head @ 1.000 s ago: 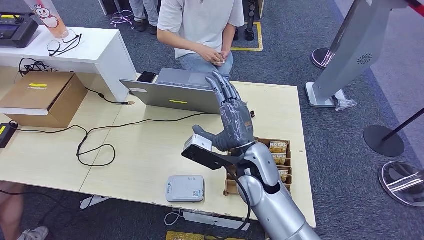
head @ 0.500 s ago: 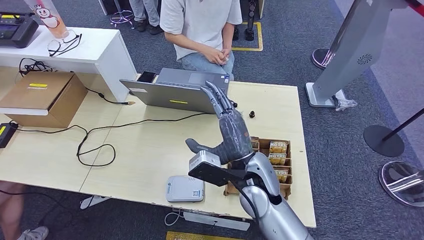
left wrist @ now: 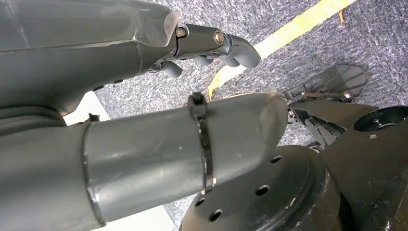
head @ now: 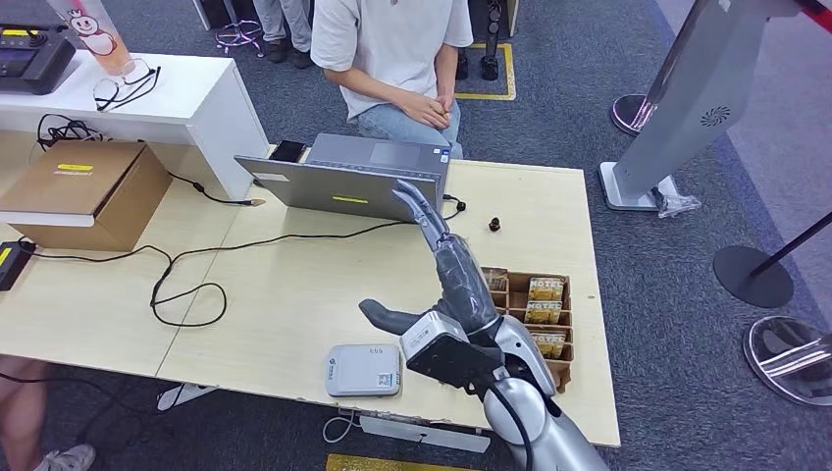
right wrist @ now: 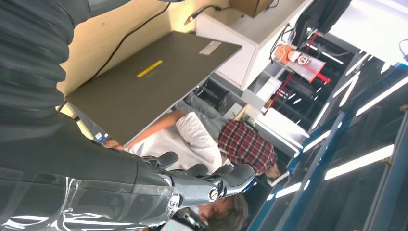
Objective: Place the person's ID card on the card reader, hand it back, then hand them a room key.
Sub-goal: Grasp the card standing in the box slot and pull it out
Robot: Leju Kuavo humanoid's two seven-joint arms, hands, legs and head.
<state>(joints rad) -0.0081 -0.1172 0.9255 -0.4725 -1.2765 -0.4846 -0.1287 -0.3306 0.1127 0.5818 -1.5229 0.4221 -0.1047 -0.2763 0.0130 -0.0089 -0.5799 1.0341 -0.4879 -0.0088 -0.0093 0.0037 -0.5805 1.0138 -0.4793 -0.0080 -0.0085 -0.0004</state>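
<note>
From the head view, the right hand [head: 446, 280] is hanging above the table [head: 294, 285] with fingers stretched out straight and apart, thumb sticking out to the side, holding nothing. It is pointing toward the person [head: 392, 49] who is sitting behind the laptop [head: 343, 177] with hands folded in the lap. The card reader [head: 364, 370] is lying flat near the table's front edge, just beside the hand's wrist, with nothing on top of it. The tray [head: 530, 319] of room keys is sitting to the right of the arm, partly hidden by it. I cannot tell where the ID card is; it may be in the person's folded hands.

In the left wrist view, the left hand [left wrist: 144, 53] is hanging over grey carpet [left wrist: 298, 53] with a yellow stripe, fingers loosely bent and apart, grasping nothing.

In the right wrist view, the right hand's fingers [right wrist: 211, 180] are reaching out straight, released, toward the person beyond the laptop's lid.
</note>
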